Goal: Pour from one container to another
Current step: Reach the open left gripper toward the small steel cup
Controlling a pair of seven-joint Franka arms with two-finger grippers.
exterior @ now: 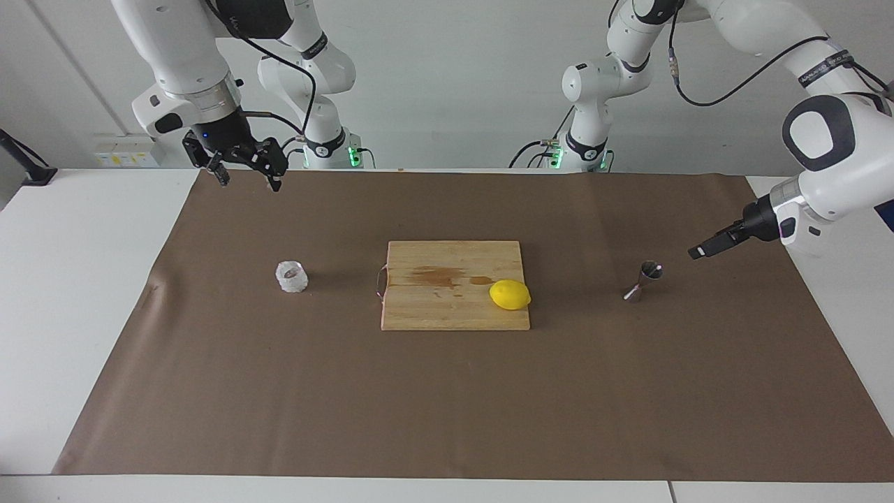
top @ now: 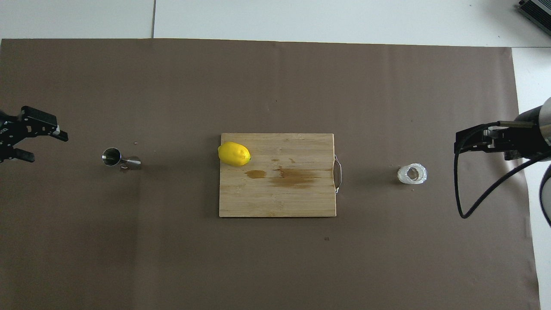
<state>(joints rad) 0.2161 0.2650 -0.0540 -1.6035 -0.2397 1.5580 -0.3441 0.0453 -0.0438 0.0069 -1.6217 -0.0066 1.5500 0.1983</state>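
The glass cup (exterior: 291, 276) stands on the brown mat toward the right arm's end of the table, and the steel jigger (exterior: 643, 281) stands upright toward the left arm's end, with a cutting board (exterior: 454, 307) and lemon (exterior: 510, 294) between them. The left tool (exterior: 702, 250), spread and empty, hangs well above the table, short of the jigger; the right tool (exterior: 244, 171), also spread and empty, waits up over the mat's edge nearest the robots. The jigger looks narrow-waisted and tippy, so a sideways approach could knock it over.
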